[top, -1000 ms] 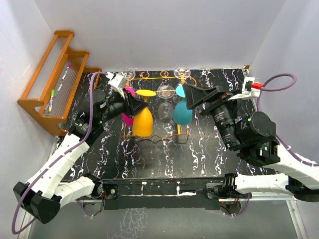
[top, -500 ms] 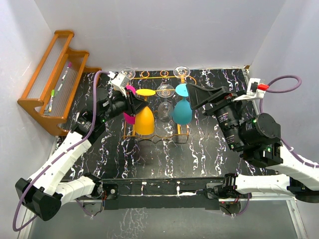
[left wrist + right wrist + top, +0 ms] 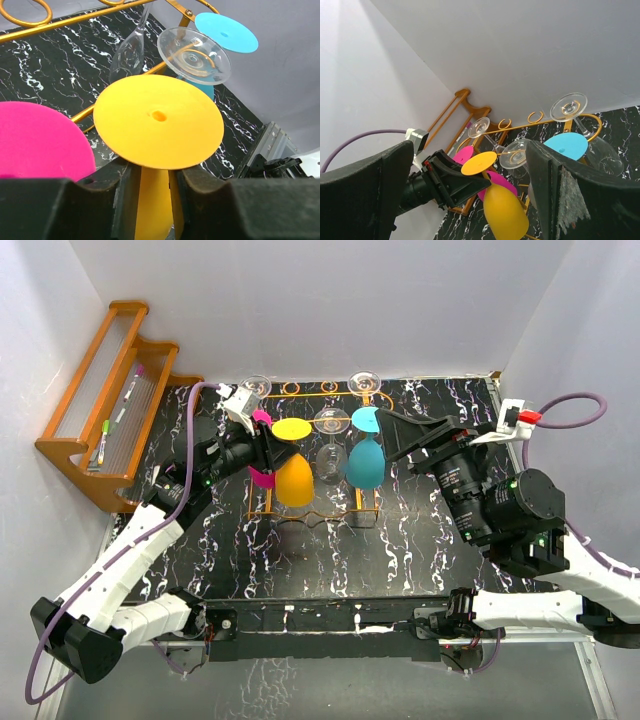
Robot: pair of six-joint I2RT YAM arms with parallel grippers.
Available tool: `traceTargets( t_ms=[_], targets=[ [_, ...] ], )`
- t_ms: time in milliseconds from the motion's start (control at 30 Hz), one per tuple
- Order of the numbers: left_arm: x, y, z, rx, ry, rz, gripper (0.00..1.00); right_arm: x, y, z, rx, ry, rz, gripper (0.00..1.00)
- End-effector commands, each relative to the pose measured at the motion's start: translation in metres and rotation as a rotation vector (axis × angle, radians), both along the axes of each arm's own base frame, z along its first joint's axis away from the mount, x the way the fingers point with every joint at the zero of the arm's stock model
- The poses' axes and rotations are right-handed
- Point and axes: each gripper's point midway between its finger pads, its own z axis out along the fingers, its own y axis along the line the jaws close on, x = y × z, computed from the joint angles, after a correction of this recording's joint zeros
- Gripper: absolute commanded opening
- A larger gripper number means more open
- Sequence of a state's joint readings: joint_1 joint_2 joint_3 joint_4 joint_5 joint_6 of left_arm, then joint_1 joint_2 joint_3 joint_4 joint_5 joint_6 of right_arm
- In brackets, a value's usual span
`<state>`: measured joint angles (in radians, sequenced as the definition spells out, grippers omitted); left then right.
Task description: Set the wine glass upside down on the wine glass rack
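Observation:
A yellow wine glass (image 3: 293, 483) hangs upside down, foot up, at the orange-gold wire wine glass rack (image 3: 300, 397). My left gripper (image 3: 271, 452) is opening around its stem just under the foot; the left wrist view shows the yellow stem (image 3: 155, 200) between the fingers. Whether the stem sits in a loop of the rack (image 3: 75, 20) is hidden by the foot. My right gripper (image 3: 392, 432) is wide open and empty, just right of the teal glass (image 3: 365, 464); its wrist view shows the yellow glass (image 3: 505, 212) farther off.
A pink glass (image 3: 262, 478), the teal glass and three clear glasses (image 3: 333, 422) hang upside down on the rack. A brown wooden stepped rack (image 3: 110, 390) leans against the left wall. White walls close in the black marbled table (image 3: 330, 550).
My left gripper has shifted the yellow glass slightly right, toward the rack's middle. My right gripper has barely moved and is still beside the teal glass.

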<state>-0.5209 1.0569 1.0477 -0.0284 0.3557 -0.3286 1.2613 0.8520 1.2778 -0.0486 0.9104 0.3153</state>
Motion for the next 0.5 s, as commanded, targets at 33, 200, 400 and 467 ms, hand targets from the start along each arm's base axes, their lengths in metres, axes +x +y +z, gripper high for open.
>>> traceTargets(
  t_ms=[33,200,400,467],
  targets=[
    [-0.0023,0.0019,0.0226,-0.021,-0.05,0.004,0.3,-0.003,-0.0044,0.0089,0.039,-0.019,0.009,0.98],
    [-0.0042,0.0028,0.021,-0.016,-0.048,0.003,0.32,-0.002,-0.0009,0.0068,0.029,-0.016,0.009,0.98],
    [-0.0073,0.0039,0.0193,-0.014,-0.042,-0.001,0.34,-0.0022,-0.0009,0.0067,0.029,-0.017,0.011,0.98],
    [-0.0068,0.0044,0.0176,-0.011,-0.038,0.002,0.35,-0.0025,-0.0002,0.0069,0.031,-0.017,0.014,0.98]
  ],
)
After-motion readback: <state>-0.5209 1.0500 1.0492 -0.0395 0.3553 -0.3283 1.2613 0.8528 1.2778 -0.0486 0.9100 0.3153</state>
